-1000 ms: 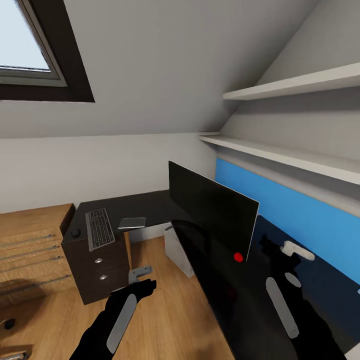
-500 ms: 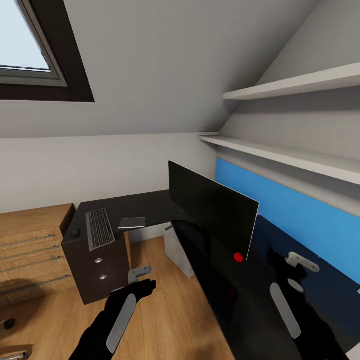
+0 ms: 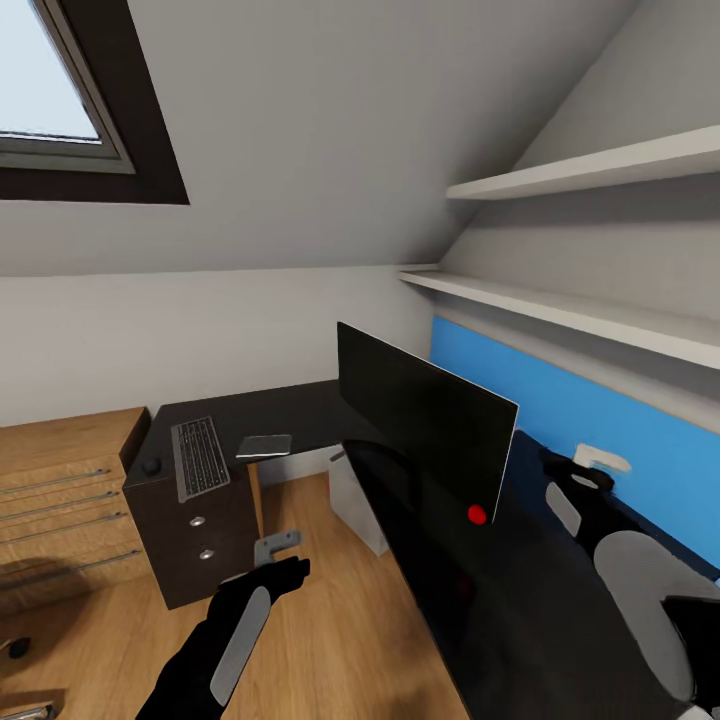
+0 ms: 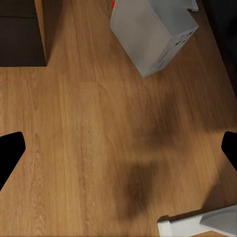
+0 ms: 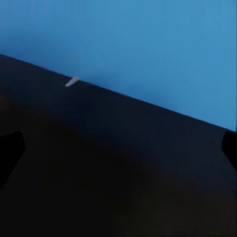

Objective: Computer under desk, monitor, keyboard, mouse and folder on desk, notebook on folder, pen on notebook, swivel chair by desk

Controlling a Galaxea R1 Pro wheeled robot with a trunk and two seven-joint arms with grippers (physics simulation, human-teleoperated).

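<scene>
Our right end effector (image 3: 592,468): released, fingers spread, over the black bench (image 3: 300,405) beside the blue wall panel (image 3: 600,430). Our left end effector (image 3: 275,552): released, above the wood floor (image 4: 98,148) near the computer (image 4: 150,29). Monitor (image 3: 420,415), keyboard (image 3: 200,458), mouse (image 3: 151,466) and notebook (image 3: 265,445): on the bench. Small white sliver (image 5: 72,81), perhaps the pen: at the bench's edge by the panel.
</scene>
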